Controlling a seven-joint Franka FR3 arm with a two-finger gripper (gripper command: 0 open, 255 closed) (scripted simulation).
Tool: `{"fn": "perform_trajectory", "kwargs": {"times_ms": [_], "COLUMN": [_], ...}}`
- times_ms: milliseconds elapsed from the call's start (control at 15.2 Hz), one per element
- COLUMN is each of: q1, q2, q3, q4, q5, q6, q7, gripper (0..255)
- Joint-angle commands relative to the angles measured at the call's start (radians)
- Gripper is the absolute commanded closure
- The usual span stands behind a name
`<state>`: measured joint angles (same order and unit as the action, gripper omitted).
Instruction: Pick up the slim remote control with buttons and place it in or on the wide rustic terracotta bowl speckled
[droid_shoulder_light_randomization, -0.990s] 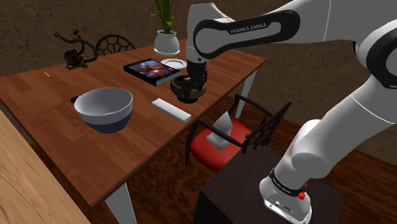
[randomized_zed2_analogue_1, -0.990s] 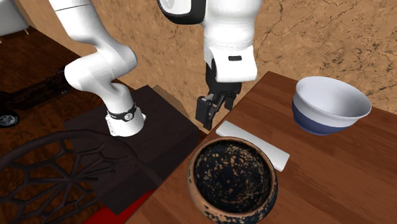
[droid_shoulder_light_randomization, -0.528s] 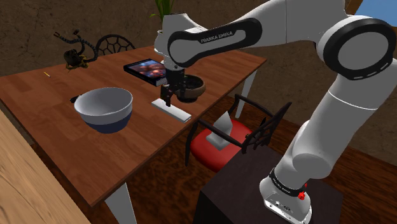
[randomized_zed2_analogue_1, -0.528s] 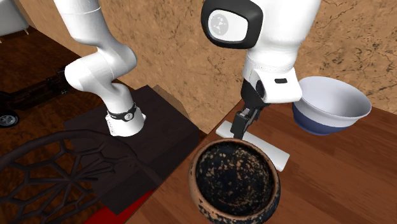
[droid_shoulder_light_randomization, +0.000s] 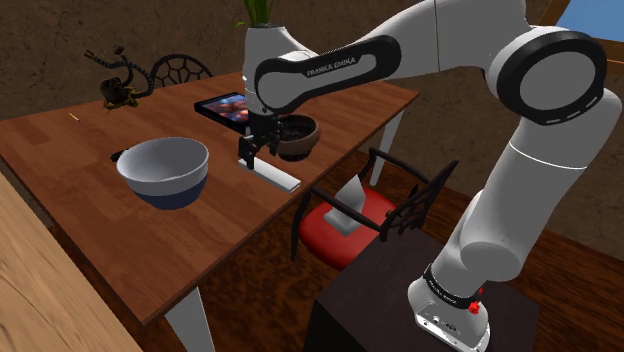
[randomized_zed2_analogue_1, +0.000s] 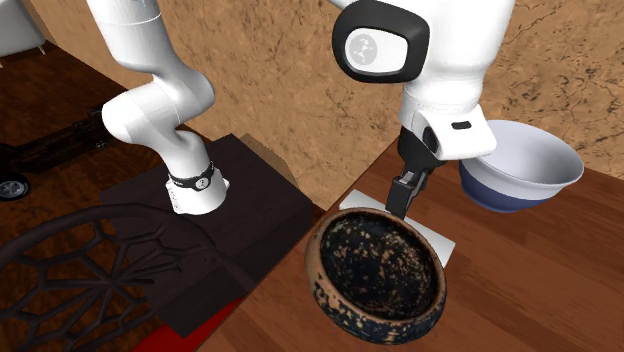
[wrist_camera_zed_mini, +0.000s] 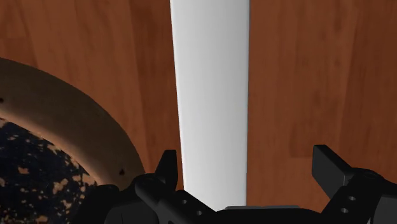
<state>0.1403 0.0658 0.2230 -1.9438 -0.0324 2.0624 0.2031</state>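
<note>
A slim white remote (droid_shoulder_light_randomization: 272, 173) lies flat on the wooden table (droid_shoulder_light_randomization: 90, 140), near the edge that faces the chair. My gripper (droid_shoulder_light_randomization: 248, 152) hangs low over the remote's far end, open, with the remote (wrist_camera_zed_mini: 210, 95) running between the two fingers (wrist_camera_zed_mini: 167, 167) and not clasped. The speckled brown bowl (droid_shoulder_light_randomization: 298, 135) stands right beside the gripper, dark inside with tan flecks (randomized_zed2_analogue_1: 378, 275). In the second exterior view the bowl covers the middle of the remote (randomized_zed2_analogue_1: 437, 241), and the gripper (randomized_zed2_analogue_1: 404, 196) stands just behind the bowl's rim. Beside one finger shows the bowl's rim (wrist_camera_zed_mini: 76, 121).
A white bowl with a blue base (droid_shoulder_light_randomization: 165, 170) stands on the table beyond the remote. A book (droid_shoulder_light_randomization: 222, 107) lies behind the arm. A black chair with a red seat (droid_shoulder_light_randomization: 350, 215) is tucked at the table's edge. The dark stand (droid_shoulder_light_randomization: 400, 300) sits below.
The arm swung from beside the table's edge to the remote and came down over it. The fingers stayed open. The bowl looks slightly shifted toward the remote.
</note>
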Motion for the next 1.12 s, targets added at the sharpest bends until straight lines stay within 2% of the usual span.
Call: {"fn": "perform_trajectory", "kwargs": {"times_ms": [0, 462, 528, 660, 858, 1056], "q1": [-0.015, -0.019, -0.025, -0.023, -0.026, -0.029], "q2": [0.061, 0.061, 0.046, 0.012, 0.039, 0.016], "q3": [-0.016, -0.011, -0.016, -0.014, -0.017, -0.019], "q4": [-0.028, -0.028, -0.038, -0.087, -0.08, -0.088], "q5": [-0.005, -0.006, 0.0, 0.007, 0.001, 0.007], "q6": [0.016, 0.016, 0.011, 0.028, 0.047, 0.033], "q7": [-0.007, -0.007, -0.021, -0.018, -0.019, -0.029], "gripper": [0, 0, 255, 255, 255, 255]}}
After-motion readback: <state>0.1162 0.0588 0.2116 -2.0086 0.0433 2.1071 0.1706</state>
